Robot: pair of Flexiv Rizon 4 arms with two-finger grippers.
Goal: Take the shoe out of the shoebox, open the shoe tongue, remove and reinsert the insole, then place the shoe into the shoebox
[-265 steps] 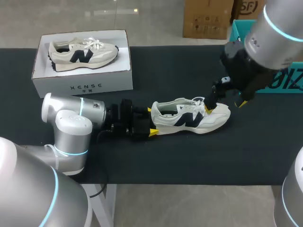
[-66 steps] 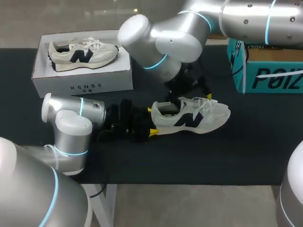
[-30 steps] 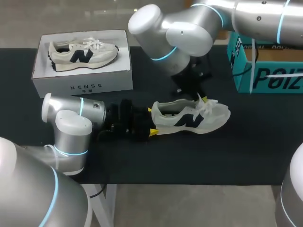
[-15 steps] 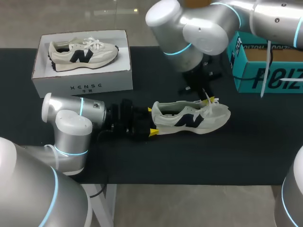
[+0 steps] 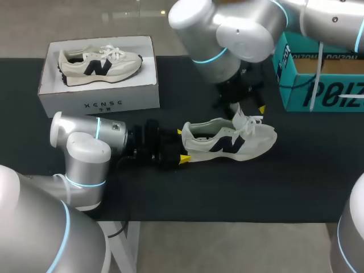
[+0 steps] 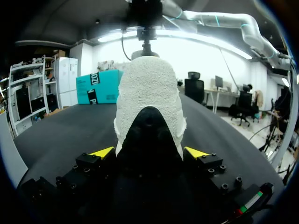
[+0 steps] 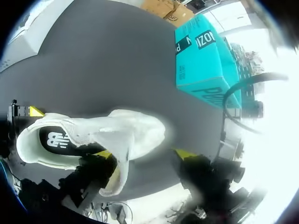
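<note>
Black table (image 5: 227, 193), white shoebox (image 5: 99, 96) at its far left. Shoe (image 5: 227, 142) lies mid-table, outside the box. Your left gripper (image 5: 181, 145) clamps its heel. Your right gripper (image 7: 145, 153) is spread wide, upturned tongue (image 5: 239, 116) against one finger.

Ahead of the left gripper (image 6: 149, 151), the heel of the shoe (image 6: 148, 93) hid its whole front. Against one finger of the right gripper (image 7: 145, 153) the tongue (image 7: 122, 154) was blurred, and the insole (image 7: 56, 139) ran out of sight beneath it.
</note>
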